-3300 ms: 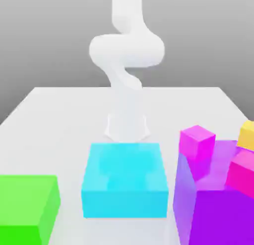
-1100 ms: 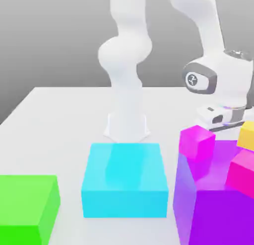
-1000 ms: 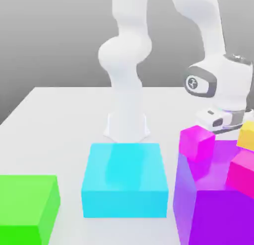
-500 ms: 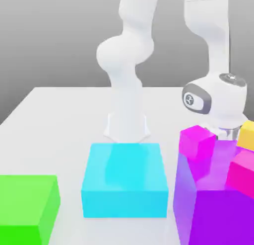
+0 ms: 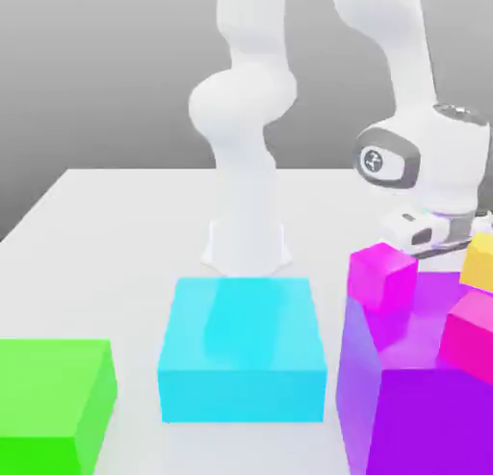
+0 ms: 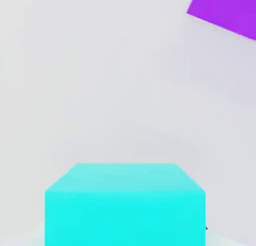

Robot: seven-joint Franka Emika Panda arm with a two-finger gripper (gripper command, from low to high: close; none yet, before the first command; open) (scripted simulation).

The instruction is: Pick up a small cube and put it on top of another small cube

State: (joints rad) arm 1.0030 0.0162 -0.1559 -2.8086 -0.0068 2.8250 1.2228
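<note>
Pale tabletop [image 5: 135, 242] under a plain grey backdrop [image 5: 125, 88], shading lighter toward the top. You've got the arm [image 5: 246, 107] base standing at the far middle of the surface, links running up out of frame and back down on the exterior view's right. Your hand hangs there behind the big purple block [image 5: 433, 406], palm roughly level, its lower part hidden from that camera.

Hand view gives you the grip: gripper [image 6: 125, 235] closed on the small turquoise cube [image 6: 125, 215], one side at each finger. You're holding the cube clear of the surface, close to the camera. Purple block's corner shows there too, apart from your cube.

Other small cubes, exterior view: magenta cube [image 5: 382, 277] sits on top of the purple block, near its left edge as that view has it. Pink cube [image 5: 472, 333] is on the block as well, nearer that camera, cut by the frame. Yellow cube [image 5: 480, 263] is at the frame's right edge, farther back; can't tell you what it rests on.

Wide cyan block [image 5: 241, 348] lies flat in front of the base, between the purple block and the green block [image 5: 48, 396] at the exterior view's left. Those three don't touch.
</note>
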